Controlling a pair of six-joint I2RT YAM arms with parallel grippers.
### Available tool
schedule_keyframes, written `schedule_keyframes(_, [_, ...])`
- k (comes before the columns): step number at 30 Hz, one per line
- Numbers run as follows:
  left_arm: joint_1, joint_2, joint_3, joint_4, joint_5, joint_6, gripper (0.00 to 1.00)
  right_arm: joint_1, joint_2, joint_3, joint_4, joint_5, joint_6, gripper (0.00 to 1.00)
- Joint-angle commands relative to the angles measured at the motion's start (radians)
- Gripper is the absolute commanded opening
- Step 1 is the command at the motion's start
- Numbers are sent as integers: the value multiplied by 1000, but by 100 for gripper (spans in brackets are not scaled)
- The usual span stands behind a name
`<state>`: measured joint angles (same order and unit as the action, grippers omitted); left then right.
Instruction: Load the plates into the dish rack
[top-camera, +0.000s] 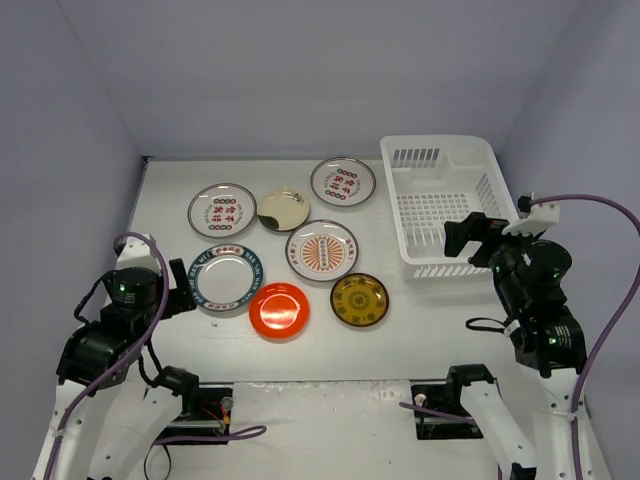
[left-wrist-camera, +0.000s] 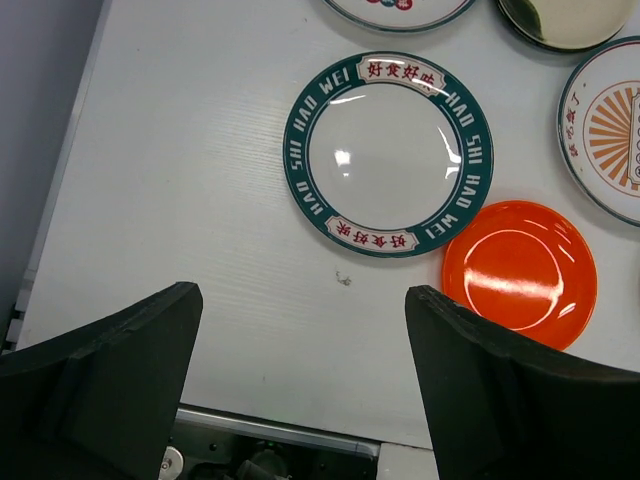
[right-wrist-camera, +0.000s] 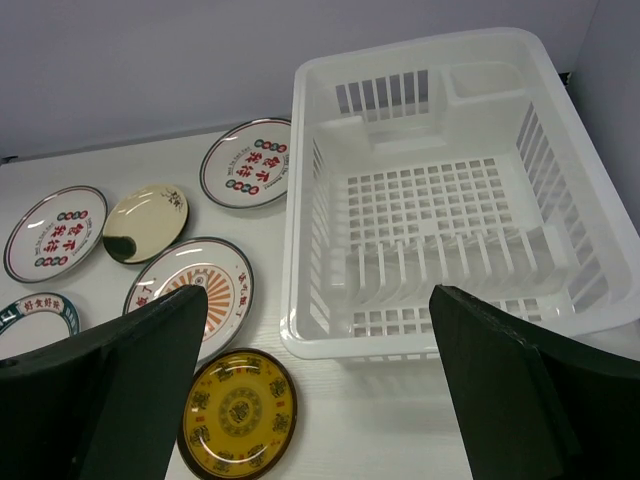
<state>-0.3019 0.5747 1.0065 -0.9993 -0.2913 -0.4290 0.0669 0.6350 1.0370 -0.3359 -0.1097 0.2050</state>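
Surfaces and finishes: rack, four plates, table.
Dish rack (right-wrist-camera: 302, 240): white moulded plastic, smooth, with a soft sheen. Blue-rimmed plate (left-wrist-camera: 388, 154) and red-orange plate (left-wrist-camera: 519, 273): high gloss, bright light spots on both. Cream plate (right-wrist-camera: 145, 222): shiny glaze carrying a dark green patch. Yellow-brown plate (right-wrist-camera: 238, 413): glossy, printed pattern. Table (left-wrist-camera: 180, 200): white, matt, finely ribbed.

The white table (top-camera: 420, 335) carries seven plates (top-camera: 322, 250) lying flat, with the white dish rack (top-camera: 430, 212) just to their right.
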Motion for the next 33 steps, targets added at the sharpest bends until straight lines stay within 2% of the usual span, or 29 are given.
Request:
schedule_keyframes(1, [-6,28,-2,27,11,-36,84,5,15,8,49,-24,-7,100])
schedule_keyframes(6, [-6,109,-26,18,27,-106,84,5,107,11,40,-154,-12,100])
schedule_keyframes(12, [13,335,-51,70,141,-197,84,7,261,12,41,-315,14,100])
schedule_keyframes(14, [87,364,-75,142,210,-206,84,8,310,8,55,-384,25,100])
schedule_keyframes(15, [128,378,-110,165,287,-214,84,10,327,3,60,-406,36,100])
schedule_keyframes(16, [226,404,-130,213,343,-229,84,10,351,1,67,-424,43,100])
schedule_keyframes(20, [430,468,-212,323,527,-280,84,31,377,-11,107,-456,69,100])
schedule_keyframes(22, [464,488,-244,369,560,-304,83,40,374,-12,116,-459,74,100])
schedule_keyframes(25, [503,502,-290,462,576,-342,80,53,371,-20,132,-466,82,100])
schedule_keyframes(29, [518,548,-371,600,624,-395,64,63,370,-40,144,-473,85,100])
schedule_keyframes(33, [520,582,-439,701,612,-431,59,67,356,-60,159,-487,94,100])
